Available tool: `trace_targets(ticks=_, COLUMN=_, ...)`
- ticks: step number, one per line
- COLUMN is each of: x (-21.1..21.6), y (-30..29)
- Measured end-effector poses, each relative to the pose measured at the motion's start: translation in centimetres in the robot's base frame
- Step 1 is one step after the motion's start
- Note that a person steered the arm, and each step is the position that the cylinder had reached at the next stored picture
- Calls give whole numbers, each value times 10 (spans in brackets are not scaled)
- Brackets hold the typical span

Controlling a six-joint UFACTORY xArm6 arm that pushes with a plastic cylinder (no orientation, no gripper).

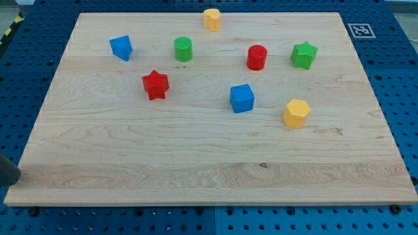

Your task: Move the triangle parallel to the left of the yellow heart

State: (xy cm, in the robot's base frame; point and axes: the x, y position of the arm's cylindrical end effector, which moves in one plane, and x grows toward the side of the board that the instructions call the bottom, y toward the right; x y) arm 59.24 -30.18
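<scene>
A dark shape [8,171] shows, bottom-left; cannot tell whether it is my tip.

A red star [155,85] lies well left of a blue cube [242,98].

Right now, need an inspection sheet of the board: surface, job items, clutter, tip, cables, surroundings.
Surface: wooden board, flat, lower half bare.
Job's things: blue triangle at the view's upper left; yellow heart at the view's top edge, centre. The triangle sits left of the heart but lower in the view.
Clutter: green cylinder, red cylinder, green star, red star, blue cube, yellow hexagon; all apart from one another.
Tip: cannot tell whether my tip is in view; a dark shape at the view's left edge, cannot tell what it is.
Cables: nothing seen.
Surroundings: blue perforated base; marker tag at the view's upper right.
</scene>
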Motion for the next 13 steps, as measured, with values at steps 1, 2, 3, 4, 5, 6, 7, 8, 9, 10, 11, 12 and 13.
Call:
trace_targets(ticks=1, x=0, y=0)
trace_targets(ticks=2, x=-2, y=0)
trace_targets(ticks=3, x=-4, y=0)
trace_targets(ticks=4, x=-63, y=18)
trace_targets(ticks=5, x=-141, y=86)
trace_targets(ticks=6, x=-171, y=118)
trace_targets(ticks=7, x=-174, y=118)
trace_targets(ticks=8, x=-223, y=118)
trace_targets(ticks=9, x=-241, y=123)
trace_targets(ticks=10, x=-241, y=126)
trace_targets(ticks=11, x=-253, y=142)
trace_targets(ticks=12, x=-270, y=157)
trace_targets(ticks=13, x=-270, y=142)
